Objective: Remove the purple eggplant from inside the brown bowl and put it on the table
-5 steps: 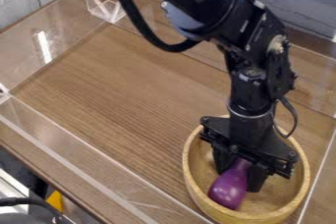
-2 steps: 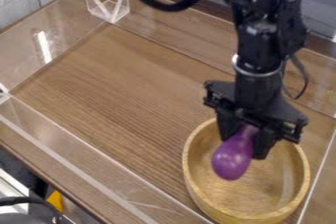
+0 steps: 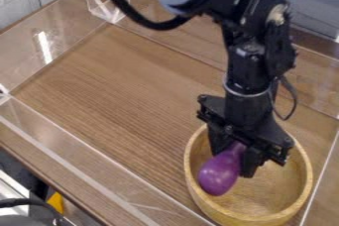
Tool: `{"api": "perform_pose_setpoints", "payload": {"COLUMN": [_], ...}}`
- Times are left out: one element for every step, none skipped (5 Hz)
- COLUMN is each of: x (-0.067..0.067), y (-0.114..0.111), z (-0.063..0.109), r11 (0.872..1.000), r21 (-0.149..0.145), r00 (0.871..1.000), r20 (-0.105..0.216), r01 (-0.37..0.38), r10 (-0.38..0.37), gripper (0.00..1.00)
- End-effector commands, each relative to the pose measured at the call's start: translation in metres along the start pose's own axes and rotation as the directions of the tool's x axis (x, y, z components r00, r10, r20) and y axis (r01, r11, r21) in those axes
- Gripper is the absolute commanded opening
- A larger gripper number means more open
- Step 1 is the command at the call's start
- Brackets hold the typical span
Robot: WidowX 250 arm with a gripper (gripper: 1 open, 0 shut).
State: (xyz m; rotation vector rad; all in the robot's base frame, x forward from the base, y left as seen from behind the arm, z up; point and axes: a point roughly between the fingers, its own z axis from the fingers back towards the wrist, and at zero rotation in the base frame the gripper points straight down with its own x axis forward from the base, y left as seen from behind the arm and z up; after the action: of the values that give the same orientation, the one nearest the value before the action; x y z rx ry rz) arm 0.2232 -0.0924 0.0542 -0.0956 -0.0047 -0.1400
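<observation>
Your gripper [image 3: 239, 136] is closed on the purple eggplant [image 3: 221, 170], gripping its upper end. The eggplant is within the rim of the brown bowl [image 3: 272, 192], toward its left side in your view. The bowl sits on the table [image 3: 126, 96].

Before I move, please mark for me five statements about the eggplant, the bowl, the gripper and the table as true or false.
1. The eggplant is purple. True.
2. The eggplant already lies on the table. False: it is at the bowl, within its rim as the camera sees it.
3. The gripper is over the bowl. True.
4. The gripper is wide open, away from the eggplant. False: its fingertips are closed at the top end of the eggplant.
5. The bowl is light tan. True.
</observation>
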Motion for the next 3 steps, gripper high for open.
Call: {"api": "perform_pose_setpoints", "payload": {"x": [0.0083, 0.0102, 0.0126], "y": [0.0039, 0.0092, 0.0139], "z": [0.0087, 0.0072, 0.005], "r11": [0.999, 0.996, 0.992], "r21": [-0.003, -0.002, -0.002], "r00": [0.998, 0.995, 0.991], "r20": [0.046, 0.045, 0.046], "r01": [0.05, 0.089, 0.127], "r10": [-0.05, -0.088, -0.127], "gripper": [0.0, 0.0, 0.0]}}
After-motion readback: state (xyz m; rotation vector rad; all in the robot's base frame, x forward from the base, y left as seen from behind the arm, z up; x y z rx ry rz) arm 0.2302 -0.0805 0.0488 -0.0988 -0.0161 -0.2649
